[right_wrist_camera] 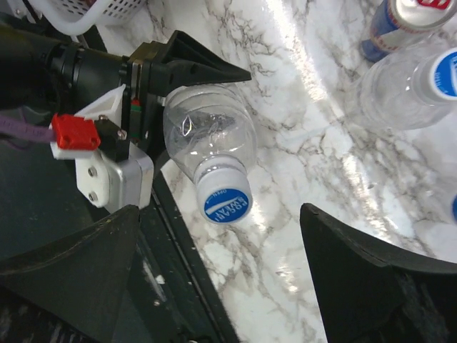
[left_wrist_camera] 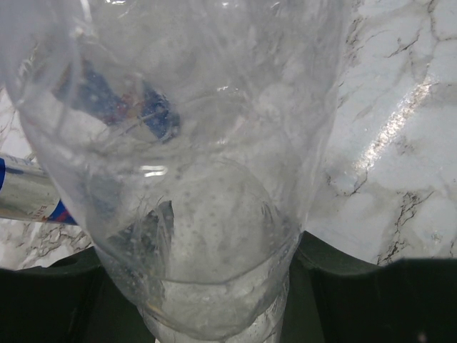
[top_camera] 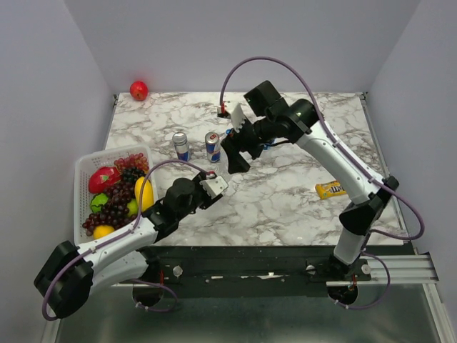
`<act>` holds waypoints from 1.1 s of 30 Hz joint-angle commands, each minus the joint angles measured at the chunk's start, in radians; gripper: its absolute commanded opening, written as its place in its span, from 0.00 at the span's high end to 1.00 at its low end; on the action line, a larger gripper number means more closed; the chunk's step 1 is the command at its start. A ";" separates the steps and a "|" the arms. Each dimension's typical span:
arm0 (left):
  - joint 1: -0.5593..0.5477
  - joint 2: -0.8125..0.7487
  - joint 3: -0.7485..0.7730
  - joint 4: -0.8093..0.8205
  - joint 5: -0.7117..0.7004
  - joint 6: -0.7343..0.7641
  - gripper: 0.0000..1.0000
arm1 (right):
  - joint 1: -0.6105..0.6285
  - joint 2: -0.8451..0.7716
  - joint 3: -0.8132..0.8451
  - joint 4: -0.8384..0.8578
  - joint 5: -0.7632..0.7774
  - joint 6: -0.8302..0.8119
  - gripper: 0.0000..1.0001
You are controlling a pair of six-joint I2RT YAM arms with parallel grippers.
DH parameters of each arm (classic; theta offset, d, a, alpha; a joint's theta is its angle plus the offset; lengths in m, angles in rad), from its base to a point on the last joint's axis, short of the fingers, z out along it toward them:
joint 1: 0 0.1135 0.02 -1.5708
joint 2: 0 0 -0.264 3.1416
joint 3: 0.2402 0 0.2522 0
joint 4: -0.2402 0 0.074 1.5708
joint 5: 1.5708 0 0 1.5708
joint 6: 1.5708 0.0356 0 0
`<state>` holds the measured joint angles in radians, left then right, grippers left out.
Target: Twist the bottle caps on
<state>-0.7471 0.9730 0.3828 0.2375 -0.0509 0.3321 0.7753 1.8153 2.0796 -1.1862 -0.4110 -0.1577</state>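
L gripper point(top_camera: 214, 184) clamps clear bottle point(right_wrist_camera: 207, 132), neck jutting ahead of it w/ blue cap point(right_wrist_camera: 225, 202) on. R gripper point(right_wrist_camera: 221, 236) wide open, cap still beyond its fingertips, untouched. Risk: cap maybe only loosely on; an off-axis close by R could cross-thread it or twist bottle in L's hold

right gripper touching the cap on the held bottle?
Apart. Right wrist view: right gripper open, fingers wide of the cap, clear gap on each side.
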 commanded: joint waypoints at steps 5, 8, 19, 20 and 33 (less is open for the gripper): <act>0.014 -0.036 0.019 -0.096 0.382 0.035 1.00 | -0.013 -0.275 -0.275 0.160 0.005 -0.460 0.00; 0.014 -0.020 0.050 -0.130 0.448 0.032 1.00 | -0.011 -0.315 -0.322 0.192 -0.070 -0.606 0.00; 0.029 -0.007 0.064 -0.132 0.537 -0.004 1.00 | 0.065 -0.350 -0.411 0.103 -0.201 -0.940 0.00; 0.032 -0.005 0.064 -0.129 0.539 -0.022 1.00 | 0.076 -0.364 -0.424 0.100 -0.199 -0.954 0.00; 0.054 -0.005 0.082 -0.058 0.557 -0.128 1.00 | 0.101 -0.384 -0.523 0.115 -0.132 -0.953 0.00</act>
<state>-0.7017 0.9665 0.4198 0.1249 0.4656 0.2596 0.8707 1.4555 1.5837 -1.0660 -0.5674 -1.1007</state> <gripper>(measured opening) 0.597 0.995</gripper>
